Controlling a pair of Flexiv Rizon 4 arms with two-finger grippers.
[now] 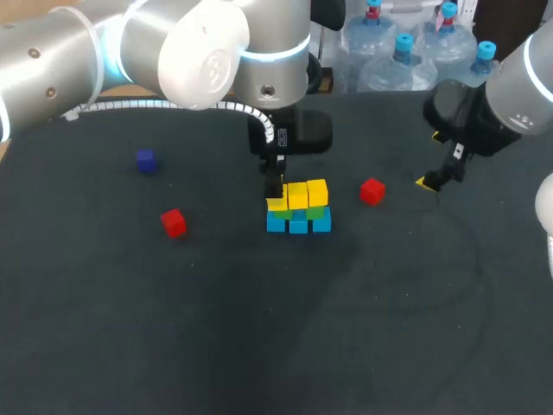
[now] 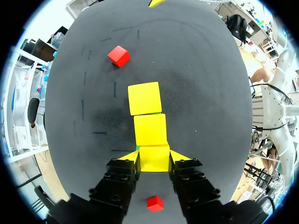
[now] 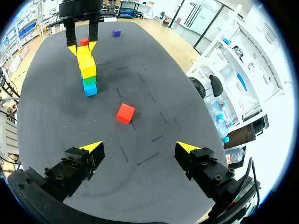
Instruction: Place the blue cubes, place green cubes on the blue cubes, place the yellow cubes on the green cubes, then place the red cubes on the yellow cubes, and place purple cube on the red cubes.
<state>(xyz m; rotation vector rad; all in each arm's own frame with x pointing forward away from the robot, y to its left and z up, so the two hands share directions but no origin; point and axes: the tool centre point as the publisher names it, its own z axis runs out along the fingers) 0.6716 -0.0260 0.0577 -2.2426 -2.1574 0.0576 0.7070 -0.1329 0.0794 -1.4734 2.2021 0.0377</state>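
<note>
On the dark tabletop point(image 1: 259, 346), the left gripper point(image 2: 154, 157) stood mid-table, its jaws pinching the end yellow cube point(image 1: 276, 205) of a yellow row set on green cubes point(image 1: 316, 212) and blue cubes point(image 1: 298, 224). The right gripper point(image 3: 140, 149) hovered off to the right with its jaws spread around nothing. One red cube point(image 1: 371, 191) lay near the stack's right, another red cube point(image 1: 174, 222) lay to its left, and the purple cube point(image 1: 146, 160) lay well apart.
</note>
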